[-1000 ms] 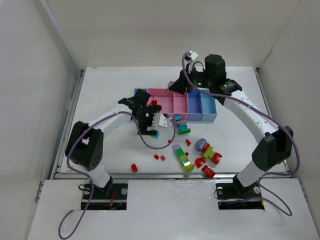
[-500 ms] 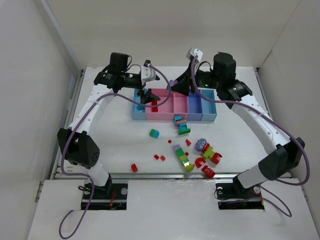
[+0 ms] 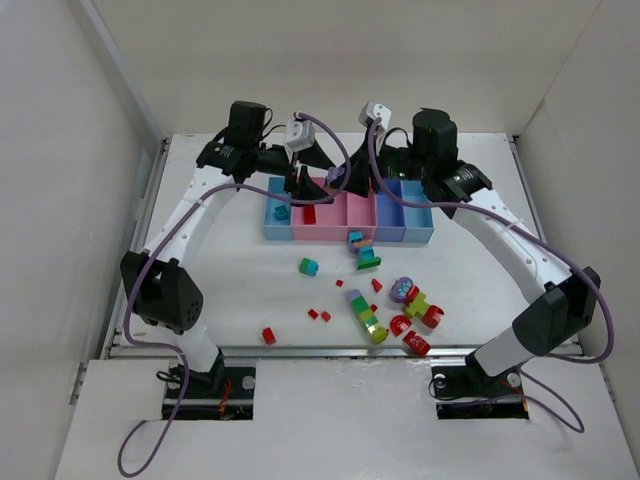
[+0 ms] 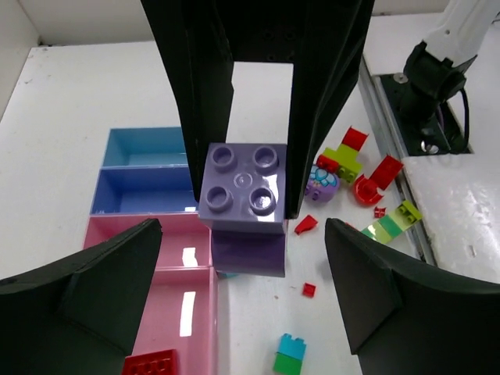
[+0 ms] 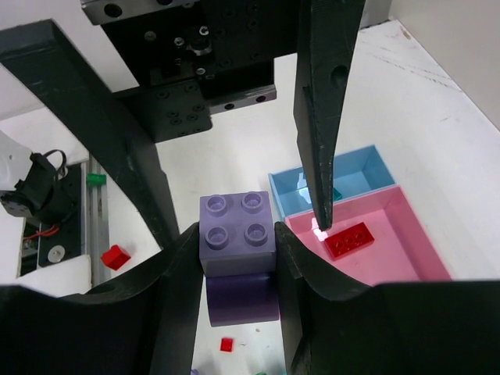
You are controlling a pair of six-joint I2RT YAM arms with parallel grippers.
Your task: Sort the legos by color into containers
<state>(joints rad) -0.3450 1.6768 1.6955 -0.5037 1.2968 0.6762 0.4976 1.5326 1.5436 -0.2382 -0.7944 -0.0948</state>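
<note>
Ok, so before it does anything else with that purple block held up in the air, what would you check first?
1. Hold of the right gripper on the purple brick: ok, clamped on two sides.
2. Opening of the left gripper: ok, jaws wide on either side of the brick, not touching it.
3. Room in the purple-blue bin: ok, looks bare.
4. Brick directly over that bin: cannot tell, it hangs high above the row.
5. Sorting so far: ok, the red brick lies in the pink bin.

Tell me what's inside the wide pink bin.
One red brick lies in the wide pink bin. Gripper fingers cover part of its floor, so more could be hidden.
</note>
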